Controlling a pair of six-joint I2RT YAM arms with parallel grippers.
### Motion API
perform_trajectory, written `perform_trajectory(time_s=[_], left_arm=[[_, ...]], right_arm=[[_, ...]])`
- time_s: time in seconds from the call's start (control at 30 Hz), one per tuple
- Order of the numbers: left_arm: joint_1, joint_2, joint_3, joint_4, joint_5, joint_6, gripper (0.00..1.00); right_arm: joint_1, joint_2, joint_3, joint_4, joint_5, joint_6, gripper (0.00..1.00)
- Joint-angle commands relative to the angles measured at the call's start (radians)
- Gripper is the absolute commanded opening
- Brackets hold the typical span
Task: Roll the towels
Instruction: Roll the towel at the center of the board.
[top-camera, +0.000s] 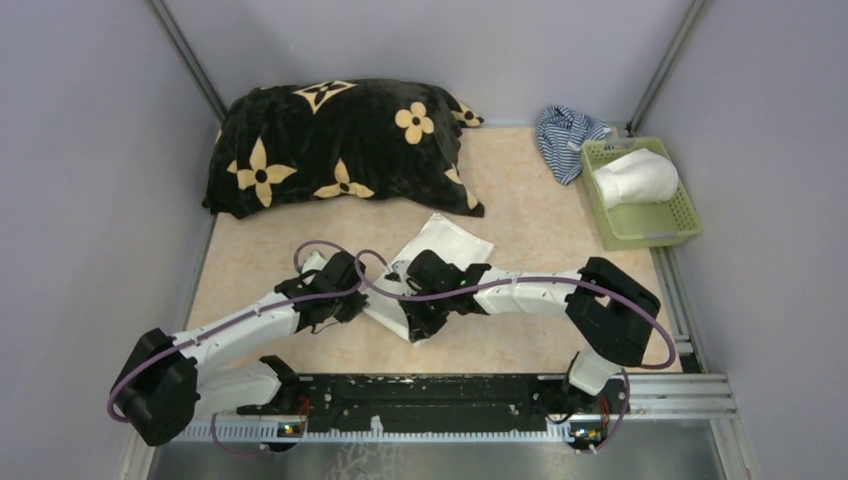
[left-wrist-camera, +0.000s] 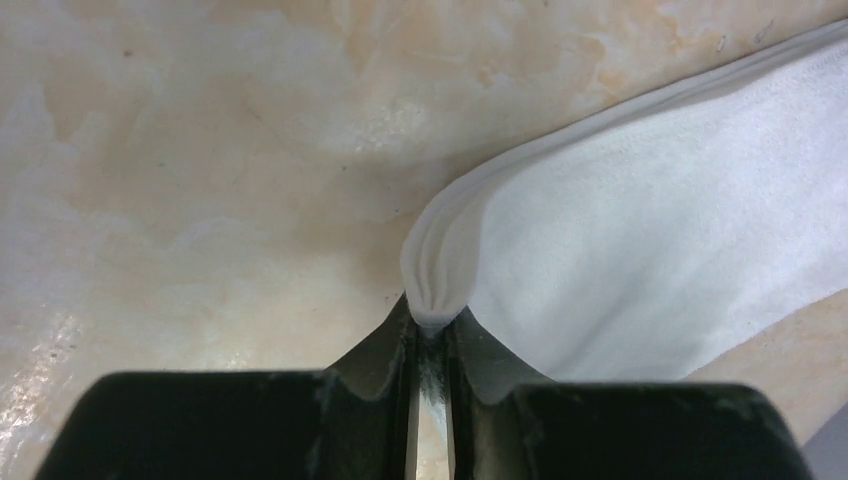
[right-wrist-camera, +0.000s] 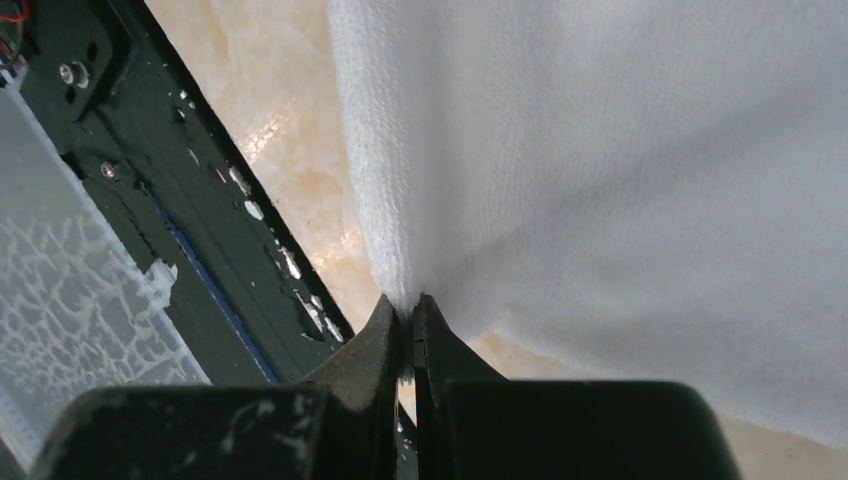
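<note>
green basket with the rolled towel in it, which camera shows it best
The top external view: the green basket sits at the table's far right with a rolled towel inside. Neither wrist view shows it; both show the flat towel and tabletop.

Two white towels: one flat towel near the middle of the table, one rolled towel in the basket. One green basket at the table's far right corner. One black flowered pillow along the far edge. One striped garment beside the basket. Two robot arms, each with one gripper: left gripper, right gripper.
</note>
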Motion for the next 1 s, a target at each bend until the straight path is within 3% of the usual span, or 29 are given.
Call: perform_trajectory(time_s=[0.0,0.2,0.4,0.63,0.8,0.97], left_arm=[[0.001,0.055,0.065,-0.056,-0.107,0.121,0.18],[0.003,0.192,0.156,-0.084,-0.109,0.211,0.28],[0.034,0.231,0.168,0.009,-0.034,0.298,0.43],[0.146,0.106,0.119,0.048,0.124,0.466,0.67],[0.277,-0.019,0.077,-0.051,0.293,0.546,0.71],[0.288,-0.095,0.075,-0.184,0.364,0.568,0.72]], right_arm=[[-0.076,-0.010,-0.038,0.009,-0.206,0.016,0.00],[-0.164,0.025,-0.088,0.082,-0.373,0.044,0.00],[-0.229,0.104,-0.118,0.147,-0.450,0.075,0.00],[-0.297,0.158,-0.120,0.183,-0.517,0.105,0.00],[-0.331,0.184,-0.110,0.173,-0.532,0.106,0.00],[-0.351,0.211,-0.104,0.172,-0.544,0.112,0.00]])
